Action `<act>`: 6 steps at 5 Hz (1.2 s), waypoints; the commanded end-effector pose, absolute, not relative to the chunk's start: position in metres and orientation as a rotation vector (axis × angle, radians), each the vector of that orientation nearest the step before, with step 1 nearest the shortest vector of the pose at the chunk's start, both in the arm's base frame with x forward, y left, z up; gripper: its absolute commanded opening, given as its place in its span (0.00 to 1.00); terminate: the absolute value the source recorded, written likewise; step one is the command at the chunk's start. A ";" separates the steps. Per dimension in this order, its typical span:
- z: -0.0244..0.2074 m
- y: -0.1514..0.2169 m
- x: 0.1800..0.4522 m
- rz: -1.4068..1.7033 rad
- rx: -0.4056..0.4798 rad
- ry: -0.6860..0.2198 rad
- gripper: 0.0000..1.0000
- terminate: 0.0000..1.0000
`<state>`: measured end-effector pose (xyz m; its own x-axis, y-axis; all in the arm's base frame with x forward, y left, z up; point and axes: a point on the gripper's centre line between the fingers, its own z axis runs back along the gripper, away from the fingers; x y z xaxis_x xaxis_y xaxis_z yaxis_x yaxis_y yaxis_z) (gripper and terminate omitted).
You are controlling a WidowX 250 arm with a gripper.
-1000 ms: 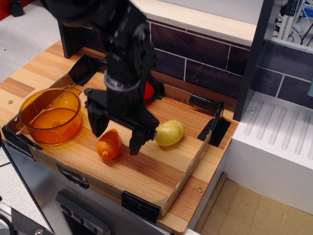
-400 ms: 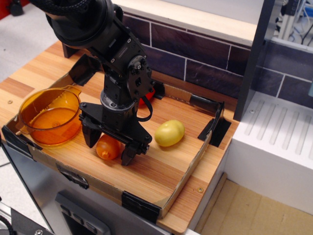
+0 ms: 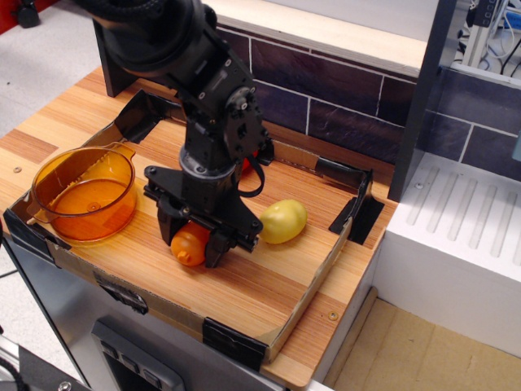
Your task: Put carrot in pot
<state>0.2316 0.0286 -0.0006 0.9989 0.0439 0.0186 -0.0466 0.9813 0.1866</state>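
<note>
Compared with a second ago, the gripper (image 3: pixel 194 244) has dropped down around the carrot (image 3: pixel 190 245) and its jaws have narrowed: then they hung spread wide above and beside the toy, and at 0.4 s ago they straddled it with gaps showing. Now both black fingers (image 3: pixel 218 248) press against the carrot's sides, no gap visible. Carrot has shifted slightly right and toward the camera from its earlier spot; thick stem end points down-left toward the front edge. Whether it is lifted off the wood or just resting on it, cannot tell. The arm (image 3: pixel 213 122) leans more to the right than before.

Jaws: closed to carrot width, clamped on the carrot, orange body showing between and below the fingers.

Carrot sits on the wooden board (image 3: pixel 269 285) inside the cardboard tray (image 3: pixel 313 281), right of the pot (image 3: pixel 83 195) and apart from it; left of the yellow-green fruit (image 3: pixel 282 221), near but not touching. Pot has not moved, nothing inside it, at the tray's left corner with handle and lip toward the back.

Counts: one carrot, one pot, one yellow-green fruit, one red item (image 3: pixel 247 164) mostly hidden behind the arm, one gripper.
</note>
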 end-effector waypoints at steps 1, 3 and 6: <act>0.065 0.033 0.228 0.047 0.095 -0.034 0.00 0.00; 0.083 0.078 0.230 0.056 0.168 -0.054 0.00 0.00; 0.050 0.130 0.231 0.073 0.268 -0.023 0.00 0.00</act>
